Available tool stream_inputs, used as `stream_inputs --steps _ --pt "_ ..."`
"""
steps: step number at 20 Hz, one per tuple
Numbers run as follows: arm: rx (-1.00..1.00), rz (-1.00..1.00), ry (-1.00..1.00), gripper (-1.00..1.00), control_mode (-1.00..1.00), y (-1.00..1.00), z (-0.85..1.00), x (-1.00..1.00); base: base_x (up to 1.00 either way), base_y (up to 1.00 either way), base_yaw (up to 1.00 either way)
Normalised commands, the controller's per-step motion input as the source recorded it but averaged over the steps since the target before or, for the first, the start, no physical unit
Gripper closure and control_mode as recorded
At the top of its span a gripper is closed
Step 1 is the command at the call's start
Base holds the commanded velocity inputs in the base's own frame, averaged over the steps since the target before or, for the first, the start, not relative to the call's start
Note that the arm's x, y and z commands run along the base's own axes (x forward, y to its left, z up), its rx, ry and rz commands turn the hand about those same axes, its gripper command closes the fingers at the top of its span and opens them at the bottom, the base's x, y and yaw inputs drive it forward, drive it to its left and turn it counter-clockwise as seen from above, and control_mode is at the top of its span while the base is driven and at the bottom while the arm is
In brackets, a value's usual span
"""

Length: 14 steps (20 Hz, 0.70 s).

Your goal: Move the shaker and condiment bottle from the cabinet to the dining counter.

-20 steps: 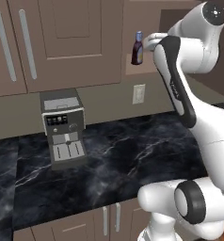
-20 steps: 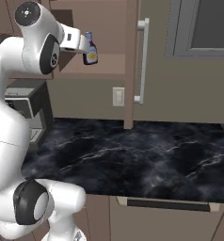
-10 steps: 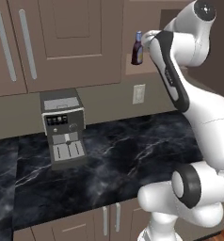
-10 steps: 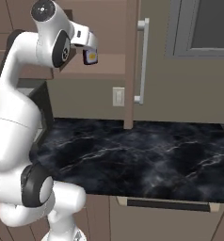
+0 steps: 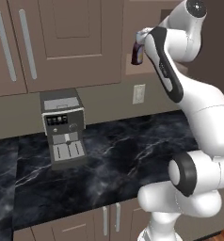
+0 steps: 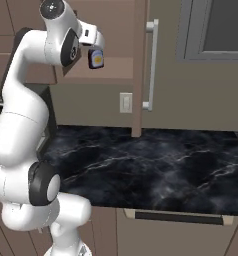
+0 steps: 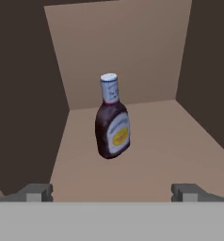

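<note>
- cabinet [image 7: 132, 56] is standing open; its door [image 6: 139, 65] is swung out edge-on in the right base view, bar handle [image 6: 150, 65] facing the room.
- worktop [image 5: 132, 155] below is carrying a coffee machine [image 5: 63, 128], well off to the side of the open compartment.
- gripper [image 7: 112, 192] is hanging level with the shelf at the cabinet mouth, jaws spread fully apart, gripping nothing.
- condiment bottle [image 7: 112, 123] is sitting upright on the shelf floor, roughly mid-depth, label facing the hand camera. It's lying ahead of the fingertips [image 7: 36, 192], between their lines and a touch left of centre, not touching either.
- handling, my read: looking like a rigid, light plastic bottle with a smooth, slick skin. Tall and narrow-based, so a nudge from one finger could be tipping it over.
- grab point: wide belly around the label, both pads closing together. The neck under the cap [image 7: 108, 79] is too slim and high for a steady grip.
</note>
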Motion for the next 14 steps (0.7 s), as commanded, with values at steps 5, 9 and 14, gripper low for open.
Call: stream_inputs --steps 5,9,14 --pt "0.0 0.0 0.0 -1.0 -1.0 0.02 -0.07 0.34 0.0 0.0 0.0" --pt "0.0 0.05 -0.02 -1.0 -1.0 0.0 -0.05 0.35 0.0 0.0 0.0" --pt "0.0 0.05 0.0 -1.0 -1.0 0.0 -0.03 0.33 0.0 0.0 0.0"
